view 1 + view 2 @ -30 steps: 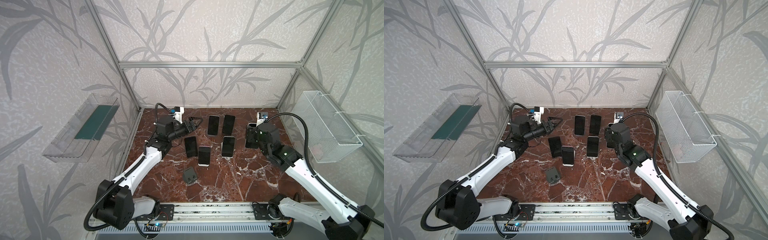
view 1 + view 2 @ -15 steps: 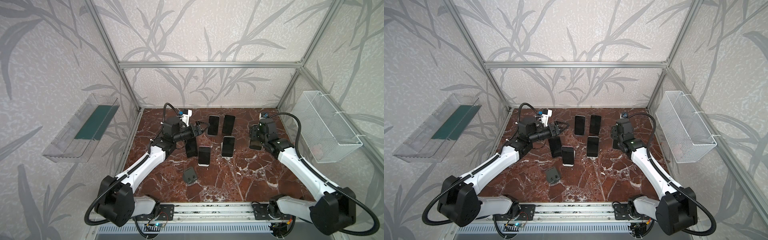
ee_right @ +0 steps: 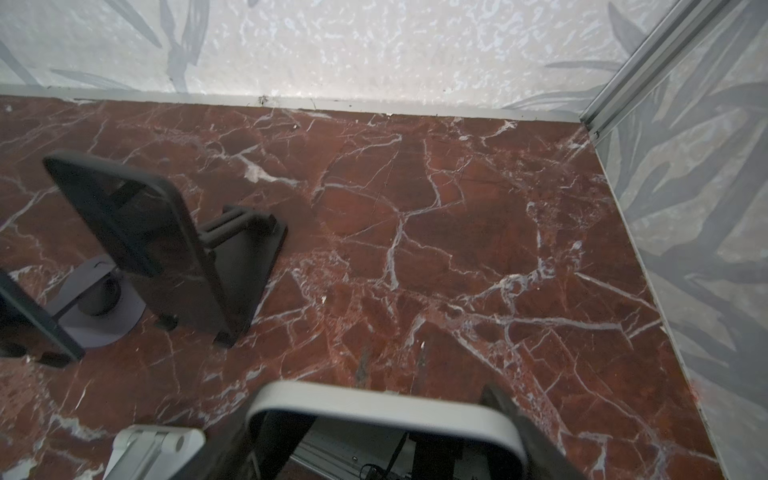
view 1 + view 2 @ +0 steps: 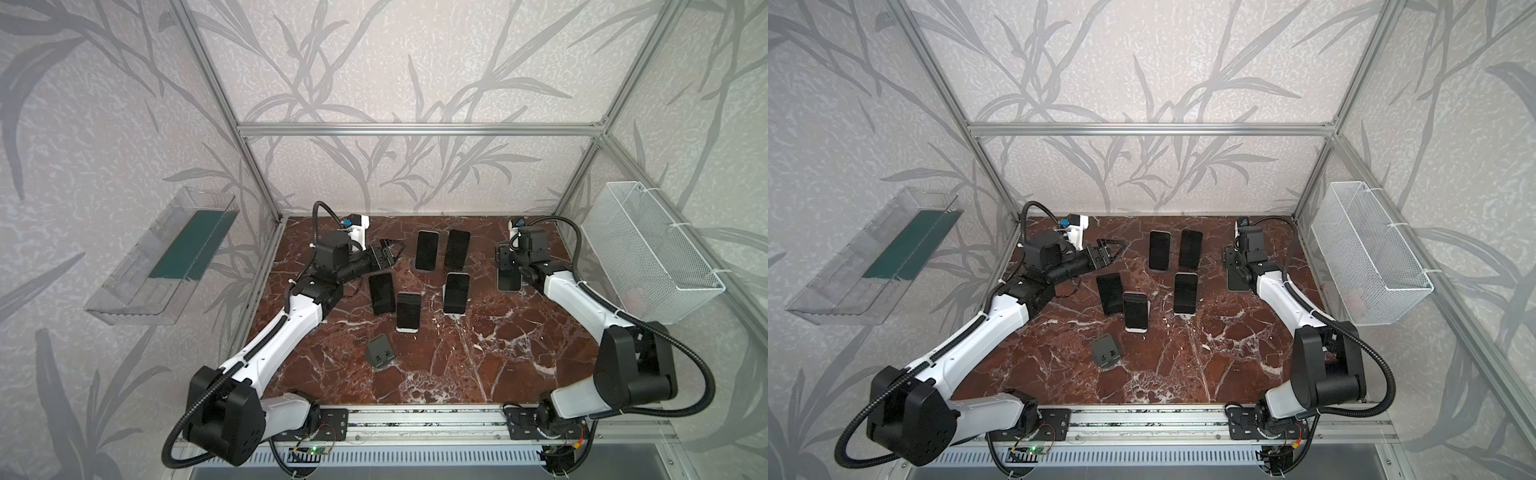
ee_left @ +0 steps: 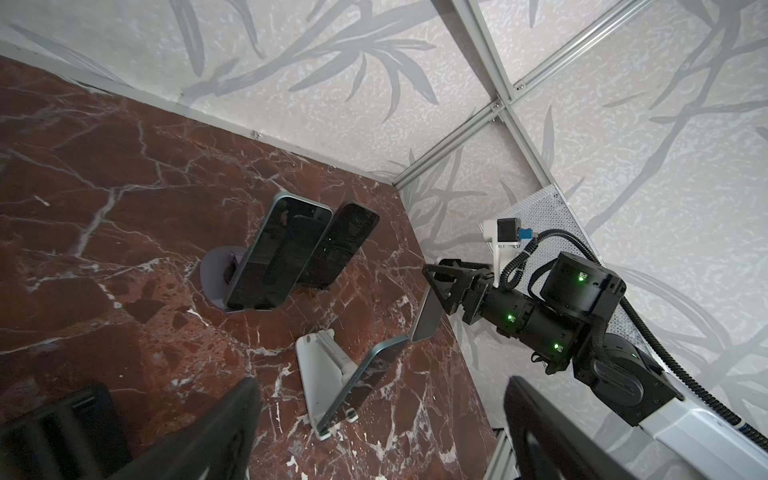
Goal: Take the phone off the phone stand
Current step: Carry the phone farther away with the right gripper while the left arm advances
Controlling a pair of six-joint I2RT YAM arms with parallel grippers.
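My right gripper (image 4: 504,258) is shut on a dark phone (image 4: 509,279) with a silver edge, holding it upright over the back right of the marble table (image 4: 478,365). In the left wrist view the phone (image 5: 424,316) hangs free of any stand from that gripper (image 5: 444,286). Its top edge (image 3: 382,409) fills the bottom of the right wrist view. An empty dark phone stand (image 4: 380,351) sits at the front middle. My left gripper (image 4: 387,253) is open and empty at the back left, pointing at the row of phones; its fingers (image 5: 208,436) frame the left wrist view.
Several other phones lean on stands mid-table, such as one on a white stand (image 5: 320,365) and a back pair (image 4: 427,249), (image 4: 456,248). A wire basket (image 4: 656,253) hangs on the right wall, a clear tray (image 4: 166,257) on the left wall.
The right arm has folded up at the elbow while the phone in its gripper stays at about the same back-right spot. The left gripper has swung a little and opened somewhat wider.
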